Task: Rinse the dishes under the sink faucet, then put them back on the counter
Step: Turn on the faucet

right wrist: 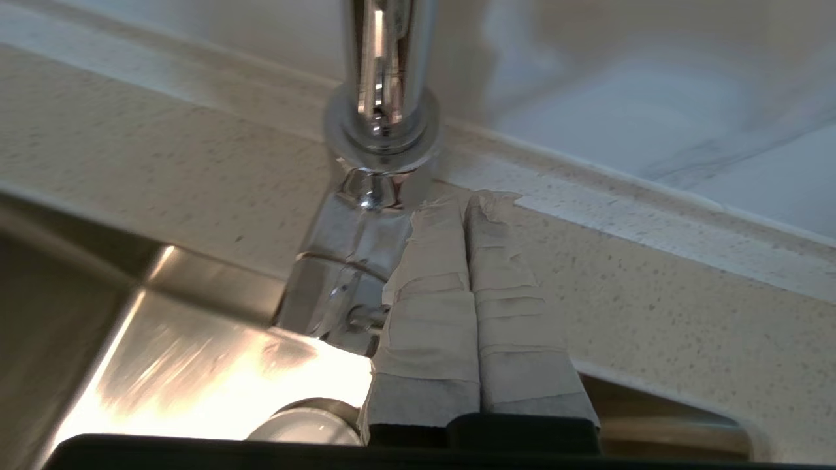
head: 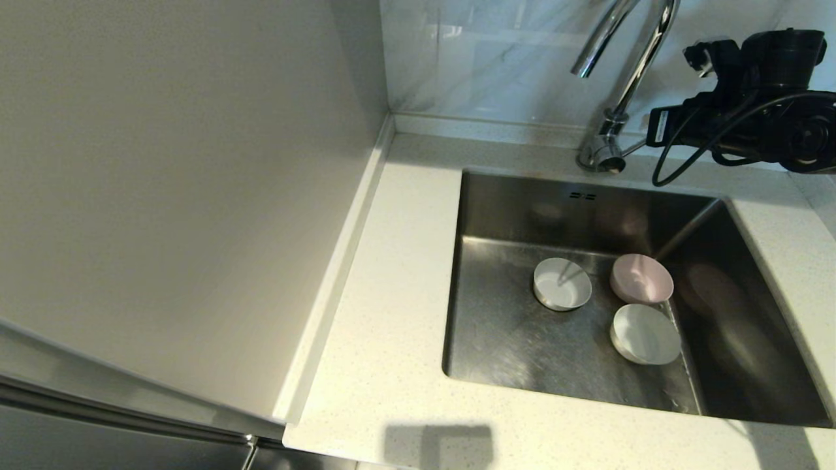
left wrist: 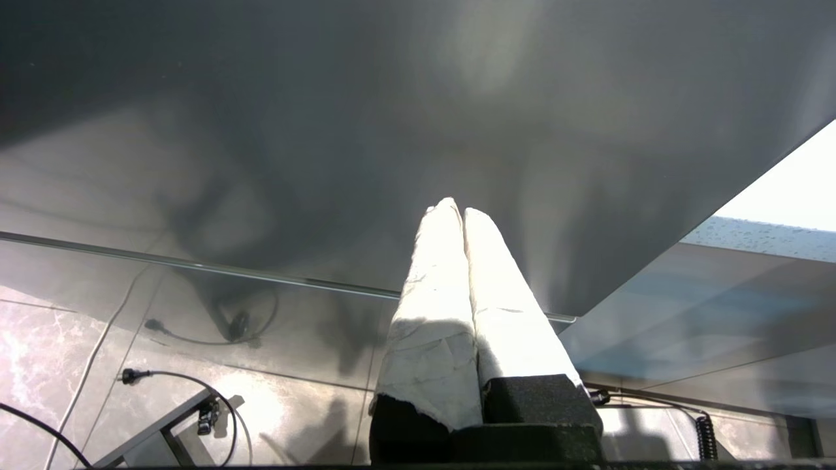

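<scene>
Three bowls sit in the steel sink (head: 503, 346): a light grey-white one (head: 562, 284) near the middle, a pale pink one (head: 642, 279) to its right, and a white one (head: 645, 334) in front of the pink. The chrome faucet (head: 637, 72) rises behind the basin, and its thin lever (head: 632, 149) points right. My right arm (head: 751, 111) reaches in from the right at lever height. The right gripper (right wrist: 465, 201) is shut, with its taped fingers (right wrist: 431, 287) lying against the faucet base (right wrist: 346, 274), where the lever stub (right wrist: 364, 317) runs behind them. My left gripper (left wrist: 457, 210) is shut and empty.
The speckled counter (head: 392, 274) wraps around the sink, with a wide strip on the left and front. A tall pale cabinet side (head: 183, 183) walls the left. Marble-look tiles (head: 496, 59) back the faucet. The left gripper hangs below counter level before a dark panel (left wrist: 326, 130).
</scene>
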Motion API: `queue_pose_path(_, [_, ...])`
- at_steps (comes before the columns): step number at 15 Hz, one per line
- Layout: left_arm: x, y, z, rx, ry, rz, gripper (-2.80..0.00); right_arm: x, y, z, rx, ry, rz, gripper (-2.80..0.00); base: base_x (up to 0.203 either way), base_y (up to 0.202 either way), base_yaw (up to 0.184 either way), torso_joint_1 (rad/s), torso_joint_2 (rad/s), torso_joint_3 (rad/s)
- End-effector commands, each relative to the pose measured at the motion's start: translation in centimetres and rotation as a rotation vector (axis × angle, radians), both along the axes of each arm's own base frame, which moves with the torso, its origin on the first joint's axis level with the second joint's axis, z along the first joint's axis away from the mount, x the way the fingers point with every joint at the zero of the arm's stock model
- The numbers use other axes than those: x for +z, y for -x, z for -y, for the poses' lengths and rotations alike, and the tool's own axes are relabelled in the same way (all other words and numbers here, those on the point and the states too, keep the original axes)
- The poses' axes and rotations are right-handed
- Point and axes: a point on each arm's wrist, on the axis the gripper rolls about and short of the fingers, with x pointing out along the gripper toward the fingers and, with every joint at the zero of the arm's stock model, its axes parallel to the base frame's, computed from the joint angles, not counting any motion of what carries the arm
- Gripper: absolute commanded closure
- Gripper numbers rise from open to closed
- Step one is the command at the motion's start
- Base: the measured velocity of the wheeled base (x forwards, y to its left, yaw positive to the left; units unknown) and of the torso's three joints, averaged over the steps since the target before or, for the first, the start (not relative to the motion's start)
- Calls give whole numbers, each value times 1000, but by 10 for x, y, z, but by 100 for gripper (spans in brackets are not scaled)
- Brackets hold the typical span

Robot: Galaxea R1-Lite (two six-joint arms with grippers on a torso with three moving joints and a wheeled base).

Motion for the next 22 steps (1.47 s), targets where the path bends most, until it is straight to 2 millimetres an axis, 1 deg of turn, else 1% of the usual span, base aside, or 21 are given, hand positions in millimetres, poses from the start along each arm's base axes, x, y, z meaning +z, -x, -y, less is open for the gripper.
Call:
queue_pose_path(1, [0,0,0,1,1,4,0,-8,-7,1,-9,4,-10,0,0,0,0,0,0,0])
queue_pose_path(3, [0,0,0,1,1,4,0,-8,-6,5,-35,44,-10,0,0,0,0,0,0,0])
queue_pose_path(4, [0,0,0,1,1,4,0,-8,-5,13,-48,86,-17,0,0,0,0,0,0,0])
queue_pose_path(6, [0,0,0,1,1,4,0,-8,1,22,-58,159,-58,0,0,0,0,0,0,0])
queue_pose_path(9, [0,0,0,1,1,4,0,-8,13,32,-64,196,-130,0,0,0,0,0,0,0])
queue_pose_path(16, [0,0,0,1,1,4,0,9,24,31,-70,188,-84,0,0,0,0,0,0,0])
queue_pose_path(19, [0,0,0,1,1,4,0,16,28,32,-93,150,-57,0,0,0,0,0,0,0])
queue_pose_path(20, [0,0,0,1,1,4,0,21,34,37,-118,151,-40,0,0,0,0,0,0,0])
queue_pose_path(22, [0,0,0,1,-1,4,0,37,57,40,-169,134,-12,0,0,0,0,0,0,0])
